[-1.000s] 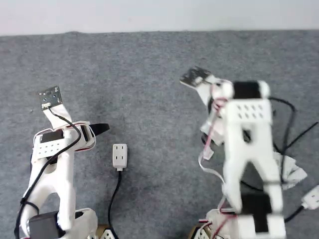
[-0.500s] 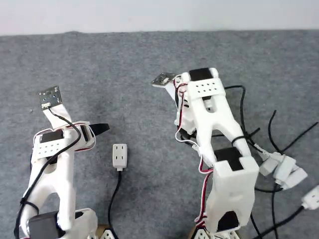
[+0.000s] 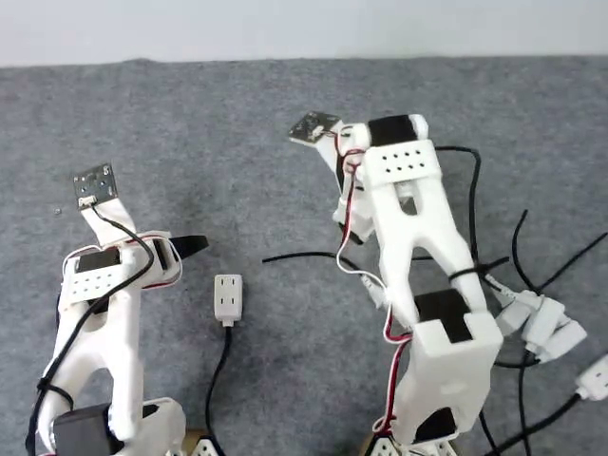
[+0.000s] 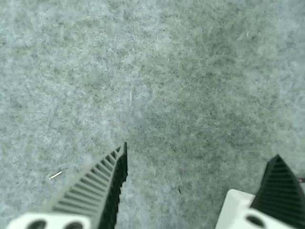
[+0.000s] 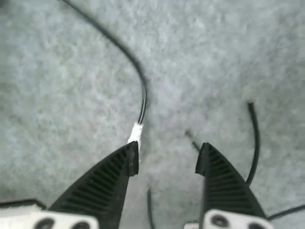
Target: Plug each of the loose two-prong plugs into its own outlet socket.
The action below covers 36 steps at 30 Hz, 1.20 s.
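Observation:
A white outlet socket (image 3: 227, 296) lies on the grey carpet with its black cord running toward the near edge. Beside it stands my left arm, its black finger (image 3: 190, 245) just left of the socket. The left gripper (image 4: 190, 164) is open over bare carpet, with a white corner (image 4: 233, 205) by one finger. A thin black cable (image 3: 304, 255) stretches from near the socket to under my right arm (image 3: 404, 190). The right gripper (image 5: 167, 148) is open; the cable's white end (image 5: 135, 134) rests at one fingertip, with a black cord on the carpet between the fingers.
Several white plugs (image 3: 537, 321) lie in a tangle of black cords at the right, and another white connector (image 3: 594, 377) lies near the right edge. A black cord end (image 5: 253, 138) curves beside the right gripper. Bare carpet stretches toward the far wall.
My right arm has swung left and stretched farther out over the carpet. A black cable now lies between it and the socket, where none lay before. The left arm has kept still.

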### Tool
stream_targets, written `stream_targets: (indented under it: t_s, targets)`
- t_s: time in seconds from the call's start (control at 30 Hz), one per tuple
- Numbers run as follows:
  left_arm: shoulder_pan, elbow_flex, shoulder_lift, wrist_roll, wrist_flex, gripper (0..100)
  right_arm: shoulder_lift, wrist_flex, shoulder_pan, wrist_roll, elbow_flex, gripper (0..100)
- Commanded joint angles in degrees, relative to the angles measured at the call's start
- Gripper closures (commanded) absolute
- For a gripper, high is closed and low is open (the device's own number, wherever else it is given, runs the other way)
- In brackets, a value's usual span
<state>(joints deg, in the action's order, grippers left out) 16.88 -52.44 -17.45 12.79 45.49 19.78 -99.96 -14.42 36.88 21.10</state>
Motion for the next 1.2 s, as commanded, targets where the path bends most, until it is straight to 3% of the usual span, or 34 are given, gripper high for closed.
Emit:
stream_targets:
  t_s: [0.0, 0.17, 0.53, 0.8, 1.17]
  targets:
    - [-0.3, 0.6, -0.3, -0.4, -1.2, 58, -3.9, -2.8, -0.3, -0.4, -0.1, 85.1]
    - [-0.3, 0.6, -0.3, -0.4, -1.2, 58, -4.9, -1.0, -0.9, -0.3, -11.9, 98.6]
    - [-0.3, 0.6, -0.3, -0.4, -1.2, 58, -12.5, 17.3, 0.8, 0.2, -36.9, 99.0]
    - [-0.3, 0.6, -0.3, -0.4, -1.2, 58, -8.3, 22.8, 6.5, 4.0, -37.4, 99.0]
    - [-0.3, 0.6, -0.3, -0.4, -1.2, 58, -2.2, 24.0, 7.7, 4.1, -31.3, 99.0]
